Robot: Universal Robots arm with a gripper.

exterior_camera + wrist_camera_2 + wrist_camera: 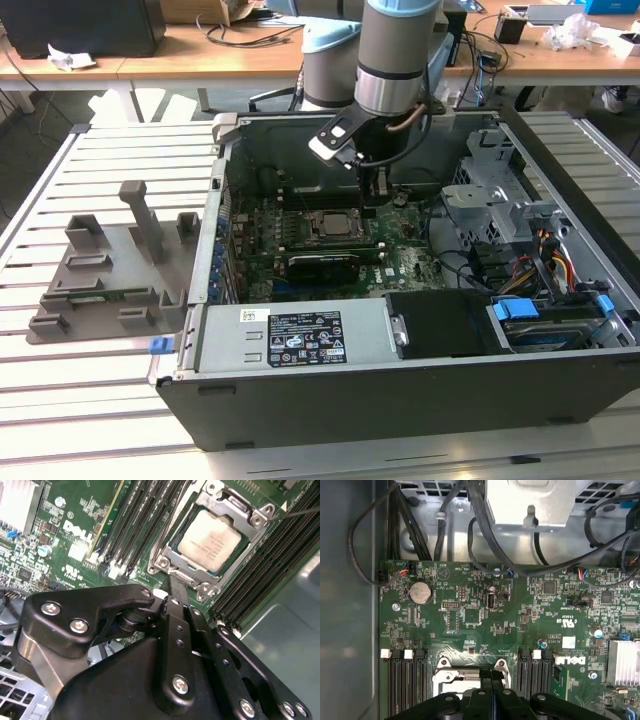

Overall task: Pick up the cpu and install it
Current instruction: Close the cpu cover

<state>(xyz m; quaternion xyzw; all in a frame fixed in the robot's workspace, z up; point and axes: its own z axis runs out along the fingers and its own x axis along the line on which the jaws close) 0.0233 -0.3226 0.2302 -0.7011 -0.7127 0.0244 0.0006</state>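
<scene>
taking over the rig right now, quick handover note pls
Gripper: shut, holding nothing, tips close to the edge of the socket frame.
Cpu: lying flat inside the socket frame on the motherboard, silver top up.
Done: the cpu is out of the gripper and sits in the socket.
Left: these views do not show whether the frame is latched over it, so check that.

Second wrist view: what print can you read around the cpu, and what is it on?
cpu lid: faint grey lines of print, too small to read.
motherboard: a white maker's logo, left unquoted; tiny white component marks, too small to read.
</scene>
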